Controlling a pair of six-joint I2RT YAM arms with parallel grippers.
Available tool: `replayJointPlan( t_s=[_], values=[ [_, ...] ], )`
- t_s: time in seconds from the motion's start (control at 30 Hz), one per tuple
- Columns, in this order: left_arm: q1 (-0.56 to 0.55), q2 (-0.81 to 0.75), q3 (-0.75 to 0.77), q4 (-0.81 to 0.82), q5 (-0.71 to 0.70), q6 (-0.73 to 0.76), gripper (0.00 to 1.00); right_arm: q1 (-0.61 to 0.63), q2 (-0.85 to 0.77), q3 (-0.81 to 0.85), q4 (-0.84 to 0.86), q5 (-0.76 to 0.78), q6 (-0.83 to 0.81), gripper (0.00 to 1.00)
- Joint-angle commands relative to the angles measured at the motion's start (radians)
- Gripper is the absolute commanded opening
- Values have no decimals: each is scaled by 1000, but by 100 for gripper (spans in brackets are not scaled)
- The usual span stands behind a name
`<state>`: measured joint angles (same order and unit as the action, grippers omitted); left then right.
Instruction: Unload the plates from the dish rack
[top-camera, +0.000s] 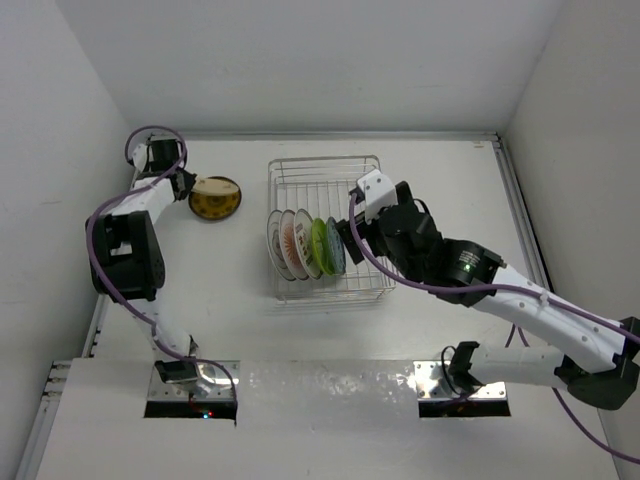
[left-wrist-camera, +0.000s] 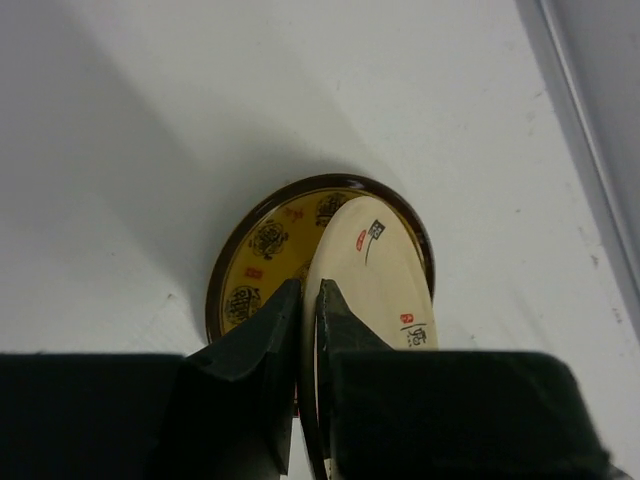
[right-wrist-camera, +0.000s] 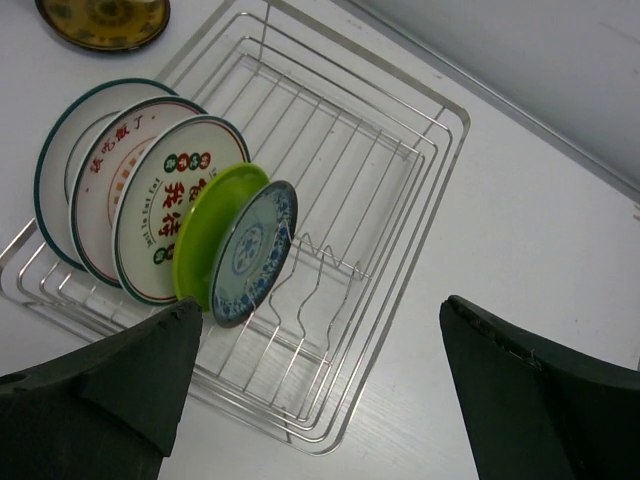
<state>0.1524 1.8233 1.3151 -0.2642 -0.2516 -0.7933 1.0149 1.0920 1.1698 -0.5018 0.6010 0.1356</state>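
The dish rack (top-camera: 322, 162) is a silver wire basket at mid-table. Several plates stand upright in its front left part: a blue-patterned one (right-wrist-camera: 250, 255), a lime green one (right-wrist-camera: 203, 228), and white ones with red writing (right-wrist-camera: 165, 205). My right gripper (right-wrist-camera: 315, 345) is open and empty, hovering just right of the blue-patterned plate (top-camera: 336, 245); it also shows in the top view (top-camera: 350, 232). My left gripper (left-wrist-camera: 308, 300) is shut on the rim of a cream plate (left-wrist-camera: 375, 265), held tilted over a dark plate with a yellow centre (left-wrist-camera: 262, 245) lying on the table left of the rack (top-camera: 215, 200).
The rack's back and right parts (right-wrist-camera: 400, 170) hold no plates. White walls enclose the table at the left, back and right. A raised rail (top-camera: 520, 200) runs along the table's right edge.
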Motion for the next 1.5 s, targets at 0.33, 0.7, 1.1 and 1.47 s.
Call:
replayJointPlan(
  t_s=[0.33,0.7,1.1,1.47],
  values=[
    [12,13,29,-48,5,0,86,-93,71,-42,2,-101,131,99],
    [10,36,161,-294,81,58,100,-233,308,43,43,-276,343,95],
    [-10,-775,-299,-158,199,344,100,-234,420,18,187,-282,432,62],
    [-10,-949,-488,-150,206,407,100,-233,526,10,223,-285,498,34]
  ],
)
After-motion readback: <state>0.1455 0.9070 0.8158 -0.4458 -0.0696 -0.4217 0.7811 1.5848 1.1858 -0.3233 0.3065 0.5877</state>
